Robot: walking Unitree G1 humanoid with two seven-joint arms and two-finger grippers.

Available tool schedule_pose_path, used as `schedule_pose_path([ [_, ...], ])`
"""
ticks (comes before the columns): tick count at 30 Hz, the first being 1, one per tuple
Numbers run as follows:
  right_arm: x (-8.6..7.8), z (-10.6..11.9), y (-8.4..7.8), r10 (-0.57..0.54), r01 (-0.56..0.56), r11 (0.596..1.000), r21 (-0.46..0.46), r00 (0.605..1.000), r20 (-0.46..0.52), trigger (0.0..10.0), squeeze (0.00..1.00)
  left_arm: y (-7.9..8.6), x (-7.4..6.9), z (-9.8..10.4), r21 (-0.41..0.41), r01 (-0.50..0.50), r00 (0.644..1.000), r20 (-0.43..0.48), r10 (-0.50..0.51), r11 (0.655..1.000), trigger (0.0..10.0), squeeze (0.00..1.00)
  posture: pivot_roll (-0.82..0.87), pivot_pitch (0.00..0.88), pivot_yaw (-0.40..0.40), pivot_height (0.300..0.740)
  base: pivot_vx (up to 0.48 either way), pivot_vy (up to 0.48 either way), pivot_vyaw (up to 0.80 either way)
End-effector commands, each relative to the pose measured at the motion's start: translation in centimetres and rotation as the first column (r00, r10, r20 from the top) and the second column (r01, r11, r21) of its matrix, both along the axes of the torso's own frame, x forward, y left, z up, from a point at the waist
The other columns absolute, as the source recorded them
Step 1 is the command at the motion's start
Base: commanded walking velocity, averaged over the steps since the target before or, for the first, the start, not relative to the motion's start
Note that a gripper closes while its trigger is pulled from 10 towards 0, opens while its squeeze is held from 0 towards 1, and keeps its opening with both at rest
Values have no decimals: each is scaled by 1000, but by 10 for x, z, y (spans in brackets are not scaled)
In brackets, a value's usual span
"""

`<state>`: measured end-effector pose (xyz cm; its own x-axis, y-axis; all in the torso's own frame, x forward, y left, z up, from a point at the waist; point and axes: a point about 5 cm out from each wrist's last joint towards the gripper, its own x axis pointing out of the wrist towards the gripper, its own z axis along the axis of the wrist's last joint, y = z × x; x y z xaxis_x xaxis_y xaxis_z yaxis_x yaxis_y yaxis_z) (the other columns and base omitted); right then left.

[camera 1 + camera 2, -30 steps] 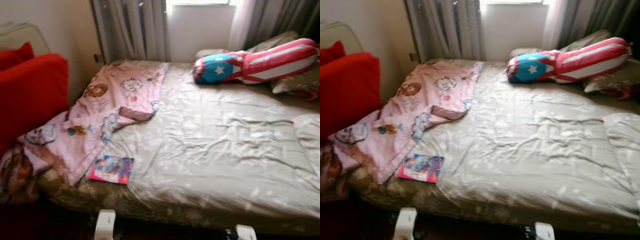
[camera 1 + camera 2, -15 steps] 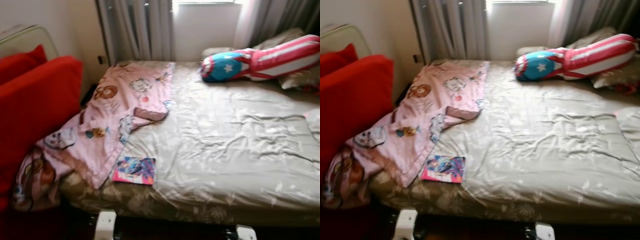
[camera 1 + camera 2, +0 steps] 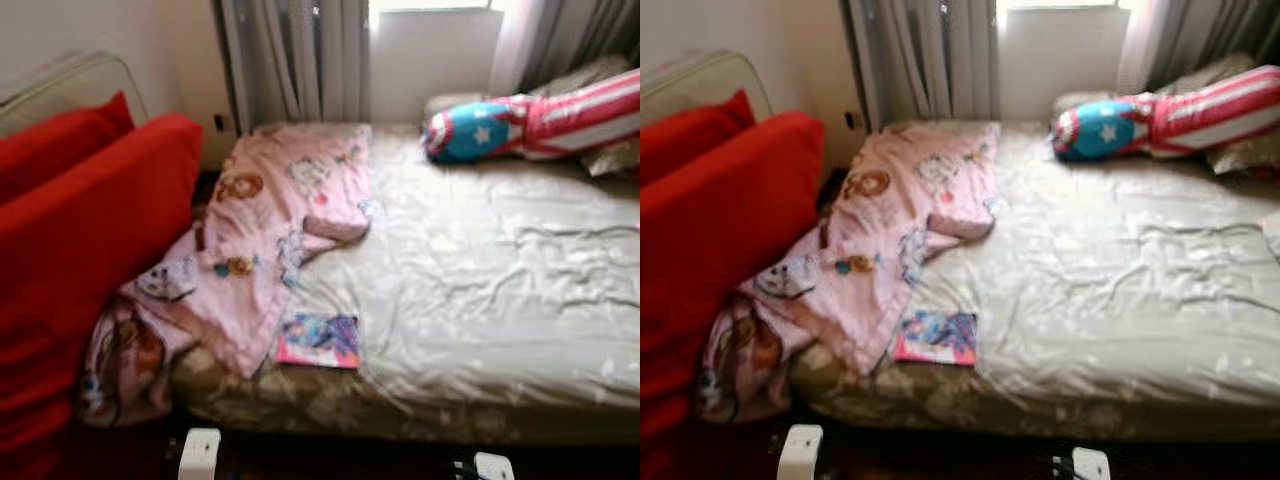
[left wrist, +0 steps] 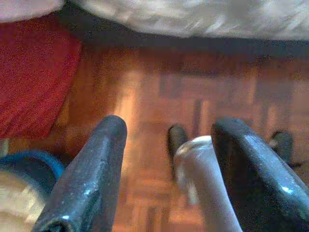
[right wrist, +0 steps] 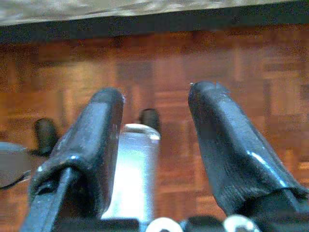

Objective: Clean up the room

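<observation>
Both arms hang low, pointing down at the parquet floor (image 5: 251, 72) beside the bed (image 3: 480, 290). The left claw (image 4: 166, 130) has its two black fingers spread apart with nothing between them; the right claw (image 5: 154, 101) is likewise parted and empty. In the head views, a pink cartoon blanket (image 3: 270, 230) drapes over the bed's left side, centre-left of the frame. A colourful book (image 3: 318, 340) lies at the lower centre, just beside the blanket's edge. A star-and-stripe cushion (image 3: 530, 120) rests at the upper right. Red cushions (image 3: 80, 250) stand at the left.

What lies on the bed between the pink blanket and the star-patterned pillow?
Only bare, wrinkled sheet separates the pink blanket from the pillow, seen in both eye views.
</observation>
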<state>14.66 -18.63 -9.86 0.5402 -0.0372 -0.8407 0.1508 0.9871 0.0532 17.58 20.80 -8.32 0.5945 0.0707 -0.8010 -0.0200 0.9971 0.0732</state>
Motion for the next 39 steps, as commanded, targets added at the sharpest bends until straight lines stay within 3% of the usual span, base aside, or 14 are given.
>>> schedule_pose_path([
  [1, 0, 1, -5, -5, 5, 1000, -12, 1000, 2, 10000, 0, -3, 1, 0, -3, 7, 1000, -5, -7, 1000, 10000, 0, -46, 0, -3, 740, 0, 424, 0],
  [25, 1, 1, -3, -11, 11, 1000, -8, 1000, 10, 10000, 0, -14, 4, 0, -27, 25, 1000, 9, -24, 999, 10000, 0, -53, 0, 0, 740, 0, 45, 0],
  [33, 2, 1, -3, 11, -11, 1000, -19, 1000, 10, 10000, 0, -15, 9, 2, -35, 24, 999, 23, -23, 999, 10000, 0, -54, 0, 0, 740, 283, 0, 0],
  [39, 2, 2, -3, 16, -15, 1000, -21, 1000, 12, 10000, 0, -15, 10, 2, -39, 21, 999, 29, -20, 999, 10000, 0, -54, 0, -1, 740, 300, 0, 753],
])
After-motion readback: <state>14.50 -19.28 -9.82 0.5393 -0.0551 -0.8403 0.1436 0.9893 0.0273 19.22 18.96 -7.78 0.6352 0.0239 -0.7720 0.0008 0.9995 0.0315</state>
